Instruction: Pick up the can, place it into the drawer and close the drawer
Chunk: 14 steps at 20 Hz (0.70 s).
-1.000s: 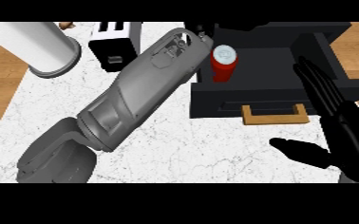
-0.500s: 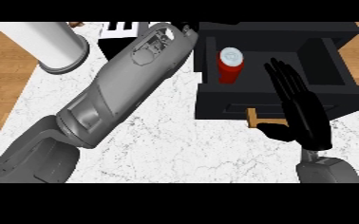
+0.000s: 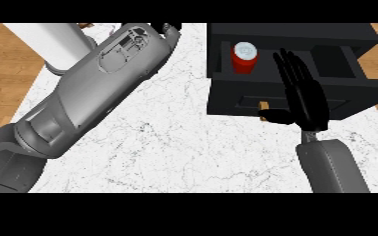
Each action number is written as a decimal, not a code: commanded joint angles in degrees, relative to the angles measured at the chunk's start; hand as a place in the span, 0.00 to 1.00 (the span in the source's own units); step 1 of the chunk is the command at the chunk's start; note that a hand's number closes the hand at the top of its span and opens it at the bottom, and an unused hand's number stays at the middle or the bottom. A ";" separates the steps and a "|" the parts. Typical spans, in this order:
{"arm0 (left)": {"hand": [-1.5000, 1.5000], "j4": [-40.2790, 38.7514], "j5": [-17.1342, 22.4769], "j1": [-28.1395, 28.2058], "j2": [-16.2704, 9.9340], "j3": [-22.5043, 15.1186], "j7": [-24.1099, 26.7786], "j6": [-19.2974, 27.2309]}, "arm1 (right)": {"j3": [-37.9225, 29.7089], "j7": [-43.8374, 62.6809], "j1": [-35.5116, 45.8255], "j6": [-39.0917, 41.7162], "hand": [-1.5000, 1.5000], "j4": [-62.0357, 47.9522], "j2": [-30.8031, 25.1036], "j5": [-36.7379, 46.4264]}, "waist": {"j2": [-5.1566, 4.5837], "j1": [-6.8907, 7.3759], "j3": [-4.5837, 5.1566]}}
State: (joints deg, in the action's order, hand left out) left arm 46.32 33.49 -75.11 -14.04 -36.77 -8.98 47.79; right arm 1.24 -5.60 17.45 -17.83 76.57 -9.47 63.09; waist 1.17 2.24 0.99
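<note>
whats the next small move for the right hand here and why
Probably press the right hand forward against the drawer front to slide it shut. The red can already stands upright inside the open drawer, and the hand, fingers straight, lies flat over the front panel. The left hand is away at the top.

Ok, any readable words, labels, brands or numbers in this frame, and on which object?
None can be read.
Red can in the open drawer: plain red side, pale top, no legible print.
White cylinder at upper left: blank.
Left forearm: moulded panel lines only, no text.
</note>
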 commanded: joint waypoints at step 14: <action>0.00 16.57 -2.56 9.60 -9.96 -0.19 -8.04 -0.97 | -8.36 -2.68 18.92 -18.90 0.00 -34.73 0.98 4.76 | -1.66 2.02 -1.14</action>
State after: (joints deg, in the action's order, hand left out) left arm 59.06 31.42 -67.46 -22.80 -36.63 -15.02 46.23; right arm -5.28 -7.32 33.99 -32.80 50.85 -10.01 68.70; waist 0.74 3.48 1.08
